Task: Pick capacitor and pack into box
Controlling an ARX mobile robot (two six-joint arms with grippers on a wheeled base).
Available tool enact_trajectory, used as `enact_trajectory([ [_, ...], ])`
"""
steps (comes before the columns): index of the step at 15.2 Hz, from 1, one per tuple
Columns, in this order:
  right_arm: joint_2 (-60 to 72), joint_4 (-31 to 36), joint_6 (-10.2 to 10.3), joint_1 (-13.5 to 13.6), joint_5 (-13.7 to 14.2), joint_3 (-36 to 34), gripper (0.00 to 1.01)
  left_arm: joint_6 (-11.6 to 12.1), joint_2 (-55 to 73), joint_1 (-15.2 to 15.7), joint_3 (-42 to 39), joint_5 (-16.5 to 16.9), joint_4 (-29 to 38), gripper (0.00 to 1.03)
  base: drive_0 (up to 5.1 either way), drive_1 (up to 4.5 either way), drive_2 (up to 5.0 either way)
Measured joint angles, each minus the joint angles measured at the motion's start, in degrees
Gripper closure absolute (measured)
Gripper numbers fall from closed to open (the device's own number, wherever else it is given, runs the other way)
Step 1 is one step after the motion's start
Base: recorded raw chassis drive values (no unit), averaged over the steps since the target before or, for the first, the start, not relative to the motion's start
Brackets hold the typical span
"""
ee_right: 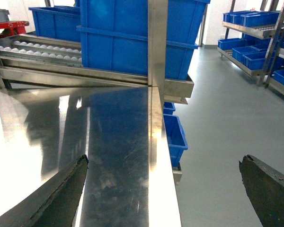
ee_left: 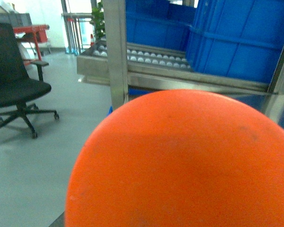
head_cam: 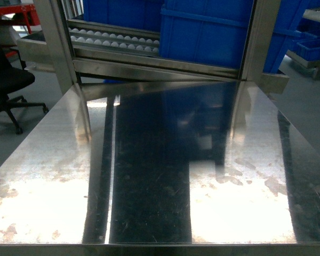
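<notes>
Right gripper (ee_right: 163,189) spread wide over steel table (head_cam: 149,176); smooth bright orange capacitor (ee_left: 180,161) filling left wrist view.

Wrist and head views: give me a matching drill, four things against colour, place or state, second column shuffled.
1. capacitor
2. office chair
3. blue bin
4. right gripper

A. open, nothing between the fingers
B. stands on the roller rack
C. orange, fills the lower part of the left wrist view
D. black, on the floor at far left

Pairs: 1-C, 2-D, 3-B, 4-A
</notes>
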Motion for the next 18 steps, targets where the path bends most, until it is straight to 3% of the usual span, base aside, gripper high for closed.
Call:
enact_trajectory([
  [4, 0.0, 0.0, 0.0, 0.0, 0.0, 0.0, 0.03, 0.0, -3.7, 0.0, 0.0, 0.0, -4.0, 0.59, 0.0, 0.00, 0.0],
  [5, 0.0, 0.0, 0.0, 0.0, 0.0, 0.0, 0.03, 0.0, -8.7, 0.0, 0.0, 0.0, -11.7, 0.59, 0.0, 0.00, 0.0],
  [6, 0.0, 0.0, 0.0, 0.0, 0.0, 0.0, 0.03, 0.0, -12.9, 0.0, 0.0, 0.0, -13.9, 0.59, 0.0, 0.00, 0.0],
  [18, 0.0, 0.0, 0.0, 0.0, 0.0, 0.0, 0.03, 0.0, -12.8, 0.0, 0.0, 0.0, -14.0, 0.59, 0.0, 0.00, 0.0],
])
